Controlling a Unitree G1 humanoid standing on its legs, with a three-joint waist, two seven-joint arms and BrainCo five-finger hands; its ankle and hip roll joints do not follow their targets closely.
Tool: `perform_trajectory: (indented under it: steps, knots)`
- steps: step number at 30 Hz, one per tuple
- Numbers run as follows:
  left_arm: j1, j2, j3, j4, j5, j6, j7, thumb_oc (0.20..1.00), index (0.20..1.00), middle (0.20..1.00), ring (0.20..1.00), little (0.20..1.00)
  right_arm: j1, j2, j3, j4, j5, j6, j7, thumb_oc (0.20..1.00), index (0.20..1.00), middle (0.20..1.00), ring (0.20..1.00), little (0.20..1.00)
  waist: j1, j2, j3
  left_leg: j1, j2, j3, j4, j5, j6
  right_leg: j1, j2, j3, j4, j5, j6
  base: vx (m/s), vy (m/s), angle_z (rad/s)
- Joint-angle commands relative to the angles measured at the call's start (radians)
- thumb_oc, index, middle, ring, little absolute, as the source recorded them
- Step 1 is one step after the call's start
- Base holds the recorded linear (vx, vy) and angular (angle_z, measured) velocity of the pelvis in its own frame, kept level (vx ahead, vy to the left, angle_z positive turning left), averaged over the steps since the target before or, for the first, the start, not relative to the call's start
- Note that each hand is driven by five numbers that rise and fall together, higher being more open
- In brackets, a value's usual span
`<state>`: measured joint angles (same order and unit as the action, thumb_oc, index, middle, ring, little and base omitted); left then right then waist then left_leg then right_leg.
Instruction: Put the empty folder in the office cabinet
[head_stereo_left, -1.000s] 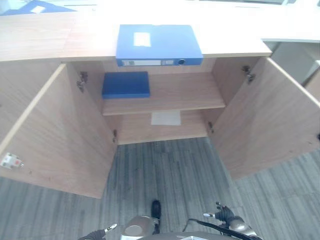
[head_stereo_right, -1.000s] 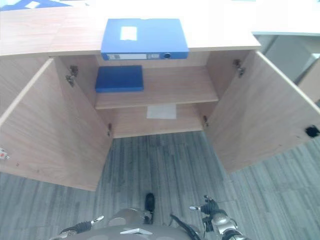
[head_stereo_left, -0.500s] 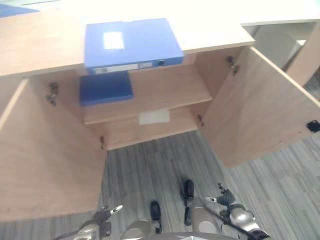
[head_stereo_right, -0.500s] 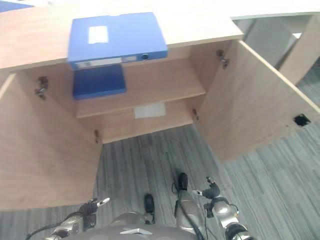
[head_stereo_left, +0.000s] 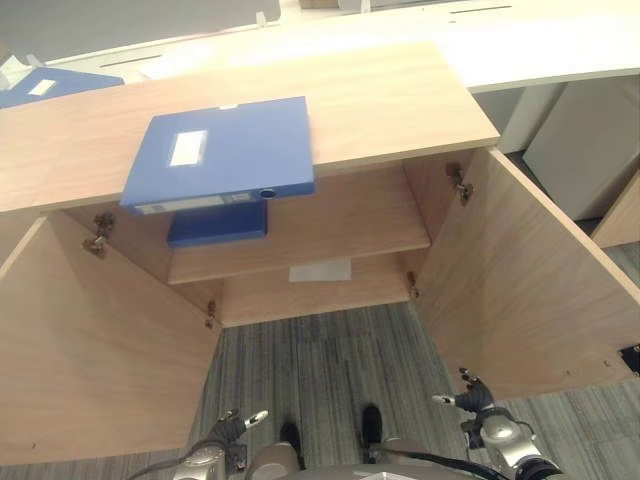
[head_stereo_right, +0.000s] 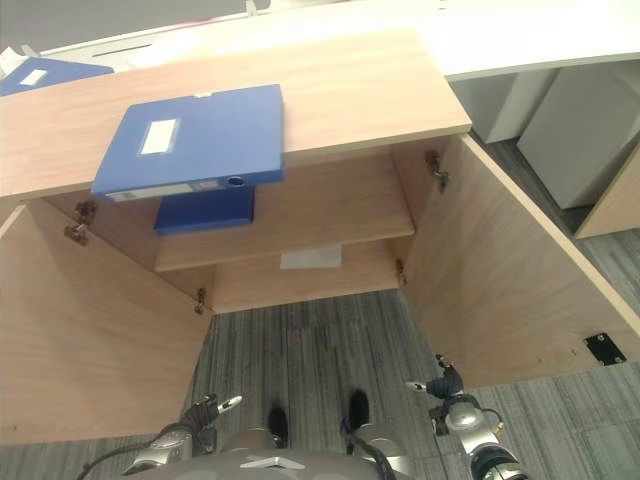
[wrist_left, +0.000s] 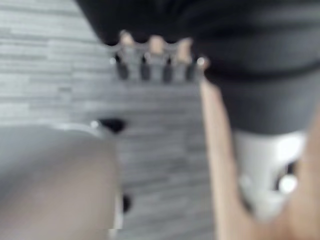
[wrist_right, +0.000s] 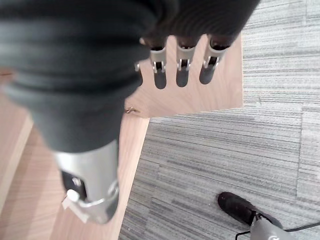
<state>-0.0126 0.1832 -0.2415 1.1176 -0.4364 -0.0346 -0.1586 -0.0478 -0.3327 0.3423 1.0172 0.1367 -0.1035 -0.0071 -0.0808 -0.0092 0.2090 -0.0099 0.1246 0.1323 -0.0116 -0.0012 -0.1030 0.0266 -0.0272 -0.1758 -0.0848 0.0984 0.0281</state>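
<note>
Fingers (wrist_right: 181, 67) of both hands straight, empty; folder (head_stereo_left: 222, 155) unmoved, cam shifted

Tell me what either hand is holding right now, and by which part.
Nothing is held. The left hand and right hand hang low over the floor, fingers relaxed, while the blue folder lies untouched on the cabinet top.

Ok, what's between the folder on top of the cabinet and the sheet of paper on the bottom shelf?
In the left eye view, the middle shelf lies between the folder and the paper, with a second blue folder lying on it.
</note>
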Motion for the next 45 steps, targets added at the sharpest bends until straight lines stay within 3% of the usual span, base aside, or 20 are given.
perform_trajectory:
  steps: [1, 5, 8, 12, 17, 21, 23, 27, 30, 34, 35, 37, 38, 42, 45]
  knots:
    - [-0.037, 0.044, -0.01, 0.016, 0.103, -0.015, 0.024, 1.0, 1.0, 1.0, 1.0, 1.0, 0.016, -0.031, -0.018, -0.045, -0.017, -0.016, 0.011, 1.0, 1.0, 1.0, 1.0, 1.0, -0.01, 0.011, 0.023, 0.041, 0.037, 0.034, -0.012, 0.045, 0.027, 0.0, -0.077, 0.044, 0.075, -0.093, 0.034, 0.13, 0.141, 0.35]
    - [-0.043, 0.041, -0.016, 0.004, 0.117, -0.029, 0.021, 1.0, 1.0, 1.0, 1.0, 1.0, 0.02, -0.042, -0.001, -0.081, -0.023, 0.013, -0.013, 1.0, 1.0, 1.0, 1.0, 1.0, -0.006, 0.021, 0.014, 0.045, 0.043, 0.004, -0.041, 0.062, 0.017, 0.03, -0.093, 0.053, 0.084, -0.118, 0.041, 0.17, 0.266, 0.19]
    - [-0.059, 0.054, -0.03, -0.031, 0.119, -0.033, 0.061, 1.0, 1.0, 1.0, 1.0, 1.0, 0.011, -0.038, 0.005, -0.072, -0.009, 0.002, -0.018, 1.0, 1.0, 1.0, 1.0, 1.0, 0.002, 0.029, 0.009, 0.079, 0.008, -0.041, -0.054, 0.029, 0.04, 0.036, -0.108, 0.066, 0.12, -0.134, 0.05, 0.19, 0.327, -0.17]
    - [-0.074, 0.085, -0.044, -0.076, 0.167, -0.086, 0.13, 1.0, 1.0, 1.0, 1.0, 1.0, 0.005, -0.02, 0.019, -0.085, -0.041, -0.015, -0.007, 1.0, 1.0, 1.0, 1.0, 1.0, 0.003, 0.033, 0.005, 0.105, -0.035, -0.056, -0.064, -0.008, 0.076, 0.035, -0.129, 0.085, 0.151, -0.134, 0.073, 0.12, 0.242, -0.12]
    - [-0.073, 0.134, -0.022, -0.193, 0.184, -0.154, 0.206, 1.0, 1.0, 1.0, 1.0, 1.0, 0.008, 0.002, 0.053, -0.132, -0.113, 0.004, -0.056, 1.0, 1.0, 1.0, 1.0, 1.0, 0.021, 0.039, 0.015, 0.127, -0.055, -0.021, -0.066, -0.026, 0.112, -0.002, -0.183, 0.024, 0.242, -0.115, 0.104, 0.04, 0.162, -0.11]
    - [-0.071, 0.204, -0.02, -0.32, 0.26, -0.229, 0.31, 1.0, 1.0, 1.0, 1.0, 1.0, 0.007, -0.017, 0.063, -0.161, -0.124, 0.003, -0.045, 1.0, 1.0, 1.0, 1.0, 1.0, 0.014, 0.027, 0.029, 0.141, -0.067, 0.021, -0.072, -0.045, 0.118, -0.039, -0.149, 0.021, 0.198, -0.086, 0.107, 0.01, -0.005, -0.3]
    - [-0.081, 0.235, -0.018, -0.388, 0.306, -0.223, 0.363, 1.0, 1.0, 1.0, 1.0, 1.0, 0.014, -0.027, 0.068, -0.174, -0.123, 0.005, -0.039, 1.0, 1.0, 1.0, 1.0, 1.0, 0.011, 0.02, 0.031, 0.136, -0.071, 0.024, -0.076, -0.046, 0.113, -0.038, -0.134, 0.047, 0.129, -0.048, 0.11, 0.0, -0.088, -0.12]
    - [-0.09, 0.267, -0.026, -0.452, 0.379, -0.225, 0.434, 1.0, 1.0, 1.0, 1.0, 1.0, 0.02, -0.045, 0.07, -0.177, -0.101, -0.003, -0.039, 1.0, 1.0, 1.0, 1.0, 1.0, 0.014, 0.01, 0.017, 0.126, -0.071, 0.033, -0.076, -0.039, 0.107, -0.003, -0.115, 0.061, 0.062, -0.037, 0.102, 0.03, -0.061, 0.0]
    - [-0.098, 0.289, -0.048, -0.491, 0.561, -0.225, 0.578, 1.0, 1.0, 1.0, 1.0, 1.0, 0.025, -0.055, 0.071, -0.168, -0.11, 0.002, -0.016, 1.0, 1.0, 1.0, 1.0, 1.0, 0.014, 0.003, -0.006, 0.132, -0.066, 0.049, -0.076, -0.042, 0.095, 0.042, -0.102, 0.065, 0.009, -0.04, 0.092, 0.12, -0.057, -0.09]
    - [-0.1, 0.308, -0.062, -0.522, 0.603, -0.188, 0.659, 1.0, 1.0, 1.0, 1.0, 1.0, 0.029, -0.059, 0.076, -0.167, -0.099, 0.006, -0.017, 1.0, 1.0, 1.0, 1.0, 1.0, 0.016, 0.002, -0.015, 0.134, -0.061, 0.054, -0.076, -0.043, 0.087, 0.058, -0.098, 0.067, -0.002, -0.047, 0.089, 0.07, -0.034, -0.02]
    - [-0.09, 0.319, -0.056, -0.546, 0.68, -0.182, 0.754, 1.0, 1.0, 1.0, 1.0, 1.0, 0.039, -0.058, 0.075, -0.171, -0.077, 0.018, -0.02, 1.0, 1.0, 1.0, 1.0, 1.0, 0.018, 0.0, -0.021, 0.14, -0.055, 0.056, -0.076, -0.045, 0.08, 0.068, -0.094, 0.064, -0.003, -0.056, 0.087, 0.07, -0.05, 0.0]
    - [-0.084, 0.331, -0.056, -0.568, 0.724, -0.175, 0.827, 1.0, 1.0, 1.0, 1.0, 1.0, 0.046, -0.056, 0.072, -0.17, -0.074, 0.019, -0.017, 1.0, 1.0, 1.0, 1.0, 1.0, 0.019, -0.002, -0.024, 0.145, -0.051, 0.056, -0.076, -0.048, 0.076, 0.076, -0.092, 0.063, -0.003, -0.062, 0.084, 0.09, -0.058, 0.01]
    - [-0.077, 0.336, -0.053, -0.587, 0.777, -0.157, 0.91, 1.0, 1.0, 1.0, 1.0, 1.0, 0.052, -0.054, 0.071, -0.168, -0.073, 0.017, -0.017, 1.0, 1.0, 1.0, 1.0, 1.0, 0.021, -0.005, -0.026, 0.149, -0.05, 0.055, -0.076, -0.051, 0.074, 0.082, -0.091, 0.061, -0.003, -0.065, 0.083, 0.08, -0.052, 0.02]
    - [-0.042, 0.354, -0.018, -0.624, 0.778, -0.125, 1.011, 1.0, 1.0, 1.0, 1.0, 1.0, 0.071, -0.042, 0.062, -0.165, -0.045, 0.019, -0.026, 1.0, 1.0, 1.0, 1.0, 1.0, 0.032, -0.012, -0.032, 0.155, -0.047, 0.047, -0.076, -0.056, 0.068, 0.093, -0.088, 0.057, -0.003, -0.074, 0.083, 0.06, -0.058, 0.02]
    - [-0.013, 0.354, -0.003, -0.63, 0.836, -0.154, 1.066, 1.0, 1.0, 1.0, 1.0, 1.0, 0.082, -0.03, 0.055, -0.158, -0.021, 0.018, -0.033, 1.0, 1.0, 1.0, 1.0, 1.0, 0.04, -0.018, -0.033, 0.154, -0.045, 0.042, -0.076, -0.057, 0.065, 0.096, -0.088, 0.053, -0.003, -0.077, 0.082, 0.02, -0.041, 0.03]
